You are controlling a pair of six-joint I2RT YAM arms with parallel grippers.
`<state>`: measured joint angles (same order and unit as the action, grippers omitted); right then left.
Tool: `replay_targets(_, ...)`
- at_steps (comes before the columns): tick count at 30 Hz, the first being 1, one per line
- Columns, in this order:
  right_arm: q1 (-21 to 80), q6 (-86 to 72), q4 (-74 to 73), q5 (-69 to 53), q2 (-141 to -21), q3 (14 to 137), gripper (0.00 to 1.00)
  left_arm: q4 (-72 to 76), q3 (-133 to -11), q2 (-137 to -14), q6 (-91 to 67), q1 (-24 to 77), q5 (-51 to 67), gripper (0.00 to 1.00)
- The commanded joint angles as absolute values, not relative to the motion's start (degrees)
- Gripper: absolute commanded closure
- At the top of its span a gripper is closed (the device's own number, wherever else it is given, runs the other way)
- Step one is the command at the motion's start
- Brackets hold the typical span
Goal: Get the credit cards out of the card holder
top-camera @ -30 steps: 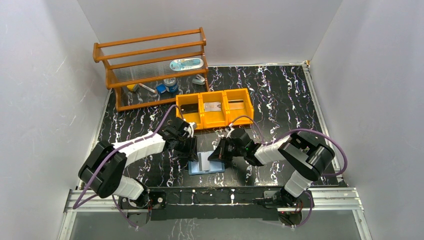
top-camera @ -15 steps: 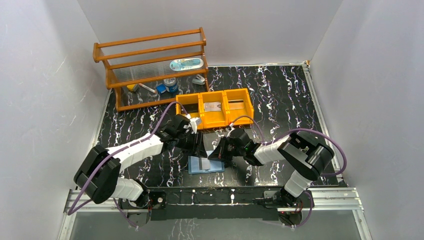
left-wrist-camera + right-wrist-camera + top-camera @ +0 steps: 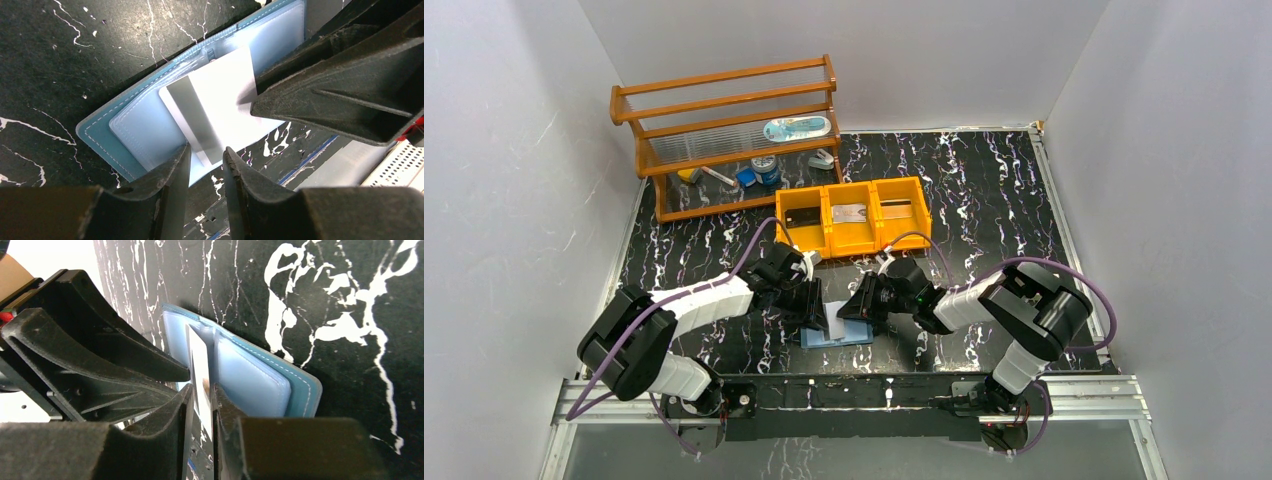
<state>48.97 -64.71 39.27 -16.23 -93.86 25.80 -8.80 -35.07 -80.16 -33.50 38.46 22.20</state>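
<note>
The light blue card holder (image 3: 852, 336) lies open near the table's front edge, shown close up in the left wrist view (image 3: 125, 130) and the right wrist view (image 3: 255, 380). A white credit card (image 3: 220, 115) with a grey stripe sticks out of its inner pockets, standing on edge (image 3: 200, 365). My right gripper (image 3: 201, 400) is shut on this card's edge. My left gripper (image 3: 206, 157) hovers open on the holder's other side, one corner of the card in the gap between its fingers. From above, the left gripper (image 3: 816, 310) and right gripper (image 3: 856, 308) face each other over the holder.
An orange three-compartment tray (image 3: 854, 240) sits just behind the grippers, a card in each compartment. A wooden rack (image 3: 724, 130) with small items stands at the back left. White walls close in both sides.
My left gripper has swung right and down toward the card holder, ending beside the card. The right gripper has stayed in place on the card.
</note>
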Motion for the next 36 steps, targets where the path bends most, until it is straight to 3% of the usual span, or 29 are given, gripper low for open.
replay_targets(1, 48.97, -65.23, 45.08, -18.27, -94.70, 25.63, 0.73, -11.54, -33.99, -80.17, -32.33, 38.67, 18.13, 0.70)
replay_targets(13, 49.73, -63.15, 41.71, -16.24, -94.66, 26.87, 0.79, -11.96, -34.26, -78.64, -32.11, 38.76, 17.34, 0.71)
replay_targets(21, 51.56, -64.52, 46.16, -18.08, -98.01, 28.76, 0.74, -11.69, -33.93, -78.64, -32.42, 38.76, 18.27, 0.72)
replay_targets(27, 51.93, -63.60, 42.26, -14.86, -96.19, 28.82, 0.84, -12.03, -34.21, -76.95, -32.75, 38.72, 17.87, 0.72)
replay_targets(29, 51.94, -63.36, 40.91, -13.18, -94.42, 27.92, 0.81, -11.74, -33.88, -76.74, -33.46, 38.76, 17.54, 0.72)
replay_targets(32, 51.94, -63.20, 38.32, -11.57, -92.82, 27.93, 0.66, -10.17, -33.49, -76.89, -33.47, 38.76, 19.29, 0.72)
replay_targets(36, 51.94, -63.89, 38.46, -12.10, -92.76, 28.14, 0.66, -13.39, -34.83, -76.31, -31.89, 38.77, 15.60, 0.72)
